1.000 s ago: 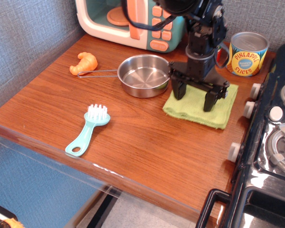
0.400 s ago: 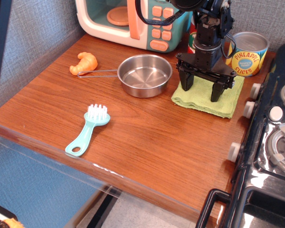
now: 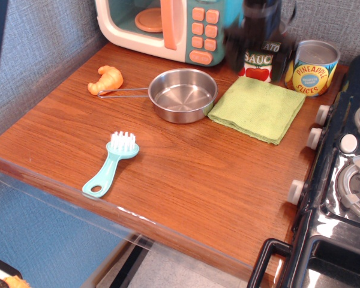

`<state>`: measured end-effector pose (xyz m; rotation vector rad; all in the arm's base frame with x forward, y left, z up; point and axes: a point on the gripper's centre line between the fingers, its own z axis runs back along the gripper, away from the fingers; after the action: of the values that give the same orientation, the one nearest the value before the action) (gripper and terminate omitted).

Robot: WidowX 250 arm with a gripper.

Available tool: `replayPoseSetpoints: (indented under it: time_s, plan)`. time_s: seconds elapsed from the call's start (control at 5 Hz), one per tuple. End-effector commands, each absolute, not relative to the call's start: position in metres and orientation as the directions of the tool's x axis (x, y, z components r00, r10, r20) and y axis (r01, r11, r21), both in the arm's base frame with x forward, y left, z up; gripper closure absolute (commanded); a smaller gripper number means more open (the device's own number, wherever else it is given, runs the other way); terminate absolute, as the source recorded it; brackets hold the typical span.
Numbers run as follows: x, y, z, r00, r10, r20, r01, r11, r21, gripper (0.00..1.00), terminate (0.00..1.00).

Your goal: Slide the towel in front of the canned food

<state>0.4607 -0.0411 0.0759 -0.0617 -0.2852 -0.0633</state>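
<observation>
The light-green towel (image 3: 258, 108) lies flat on the wooden counter, right of the steel pan (image 3: 182, 94) and directly in front of the two tins. The tomato sauce tin (image 3: 258, 65) stands behind it, partly hidden by my gripper. The pineapple slices tin (image 3: 312, 68) stands to its right. My gripper (image 3: 260, 55) is blurred, lifted above the towel's far edge in front of the tomato tin. Its jaws are spread wide and hold nothing.
A toy microwave (image 3: 168, 24) stands at the back. A croissant (image 3: 107, 79) lies left of the pan's handle. A teal brush (image 3: 110, 164) lies near the front. A black toy stove (image 3: 342, 168) borders the counter on the right.
The towel slid back and to the right until it lay before the tins. My gripper then lifted off it and rose toward the tomato tin.
</observation>
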Motion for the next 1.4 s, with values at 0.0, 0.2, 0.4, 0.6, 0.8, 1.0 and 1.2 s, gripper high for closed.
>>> replayPoseSetpoints:
  time_s: [0.0, 0.2, 0.4, 0.6, 0.8, 1.0, 1.2]
  plan:
    - [0.431, -0.035, 0.188, 0.905, -0.088, 0.417, 0.141, 0.985, -0.099, 0.00, 0.00]
    - [0.390, -0.002, 0.195, 0.930, -0.087, 0.357, 0.127, 0.988, -0.089, 0.00, 0.00]
    - [0.352, 0.033, 0.181, 0.943, -0.042, 0.331, 0.066, 0.996, -0.060, 0.00, 0.00]
    - [0.333, 0.054, 0.149, 0.960, -0.024, 0.280, 0.031, 0.999, -0.021, 0.00, 0.00]
    - [0.325, 0.059, 0.114, 0.973, -0.070, 0.220, 0.066, 0.998, 0.024, 0.00, 0.00]
    - [0.320, 0.060, 0.097, 0.973, -0.120, 0.199, 0.118, 0.993, 0.022, 0.00, 0.00]
    - [0.318, 0.059, 0.094, 0.971, -0.135, 0.196, 0.132, 0.991, 0.026, 0.00, 0.00]
